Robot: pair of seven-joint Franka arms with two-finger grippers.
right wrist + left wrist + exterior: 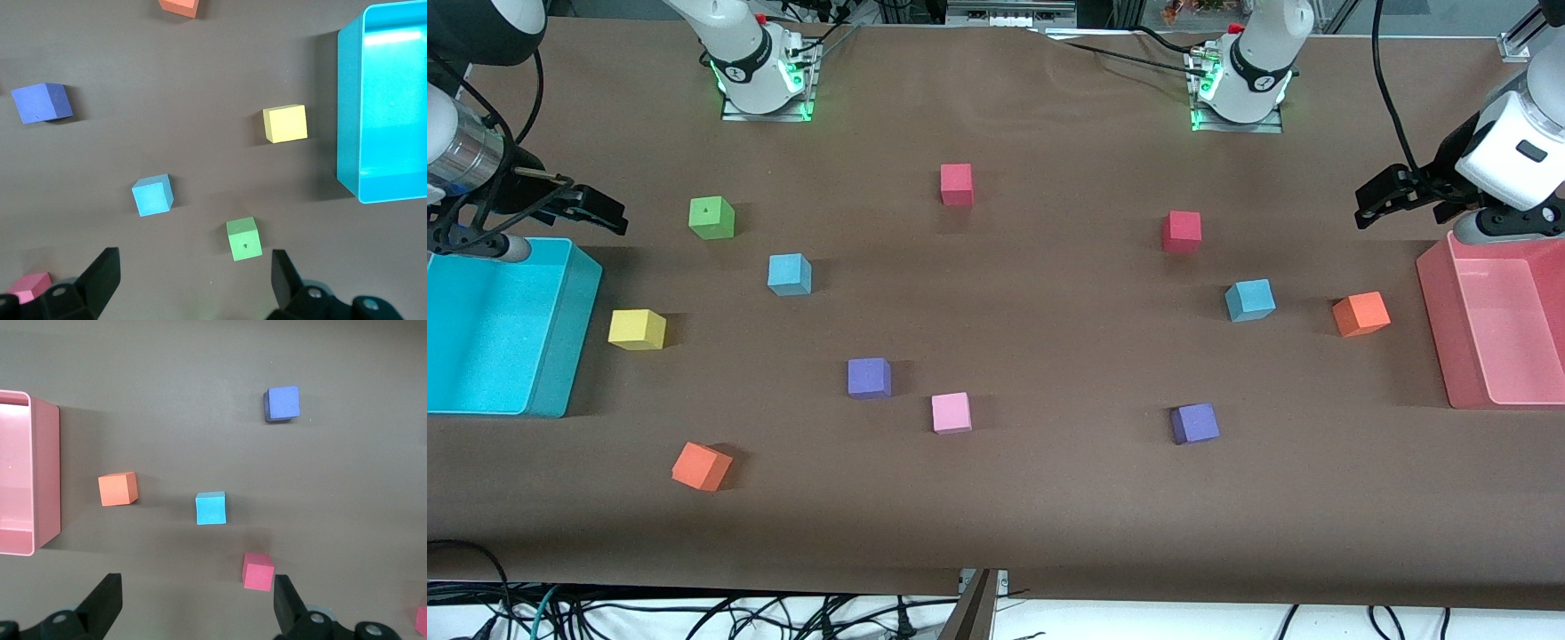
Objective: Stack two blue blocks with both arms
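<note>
Nearest the camera sits an orange cube, while my 2 blue blocks lie well apart mid-table; my left gripper over the pink bin and right gripper over the cyan bin both gape wide, and I judge these cubes light, soft foam, best pinched across 2 flat sides.

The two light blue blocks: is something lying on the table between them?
No; front view shows bare brown table between the one blue block and the other blue block.

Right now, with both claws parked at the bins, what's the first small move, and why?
Probably bring the right claw, open over the cyan bin, out toward the nearest blue block. Both blue blocks lie apart, untouched; the other sits toward the left claw.
</note>
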